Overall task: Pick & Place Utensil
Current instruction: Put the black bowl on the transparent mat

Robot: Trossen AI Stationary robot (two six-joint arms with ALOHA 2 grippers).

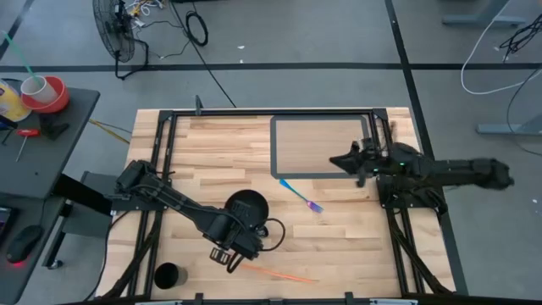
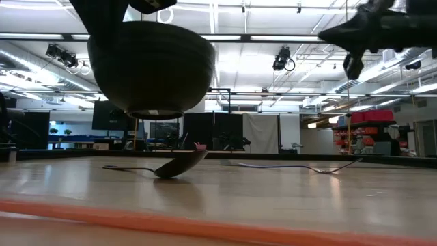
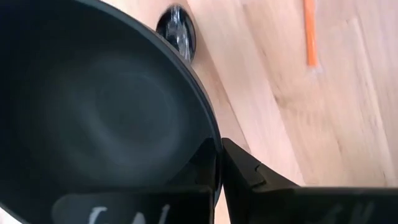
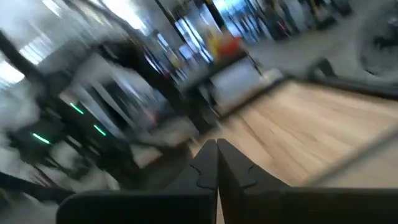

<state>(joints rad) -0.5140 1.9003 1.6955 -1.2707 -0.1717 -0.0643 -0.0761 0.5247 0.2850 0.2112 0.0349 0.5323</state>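
The left gripper (image 1: 240,239) was near the front edge of the table (image 1: 339,246), and its 2 fingers (image 3: 249,171) pinched the rim of a black bowl (image 1: 246,210). In the low view the bowl hung in the air above the wood. A dark spoon (image 2: 174,166) lay on the table under it. An orange straw (image 1: 279,273) lay close to the front edge. A blue utensil (image 1: 301,196) with a pink tip lay near the middle of the table, just in front of a dark-edged mat (image 1: 322,146). The right gripper (image 1: 345,160) was held over the mat's right side with its fingers (image 4: 208,165) pressed together and holding nothing. A black cup (image 1: 167,274) stood at the front left corner.
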